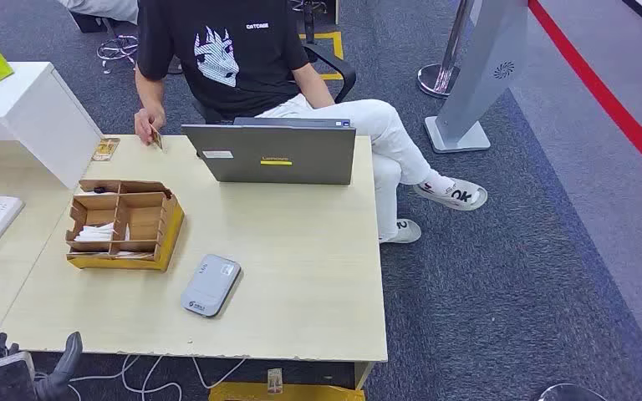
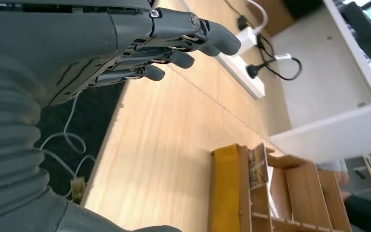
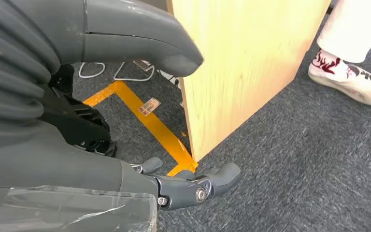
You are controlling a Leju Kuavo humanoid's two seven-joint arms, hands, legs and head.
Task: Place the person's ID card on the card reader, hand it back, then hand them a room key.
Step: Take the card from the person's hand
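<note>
Hovering left robot hand (image 2: 140, 43), fingers spread, empty

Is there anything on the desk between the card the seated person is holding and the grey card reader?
Nothing visible blocks it. The small card in the person's hand sits at the desk's far edge; bare light wooden desk lies between it and the grey rounded card reader, with the compartmented cardboard organiser off to the side.

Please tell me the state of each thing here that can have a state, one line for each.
ID card: held by the person's hand, not yet on the reader.
Card reader: flat on the table, nothing on it.
Laptop: open.
Left hand: open, holds nothing.
Right hand: hangs beside the table, holds nothing.
</note>
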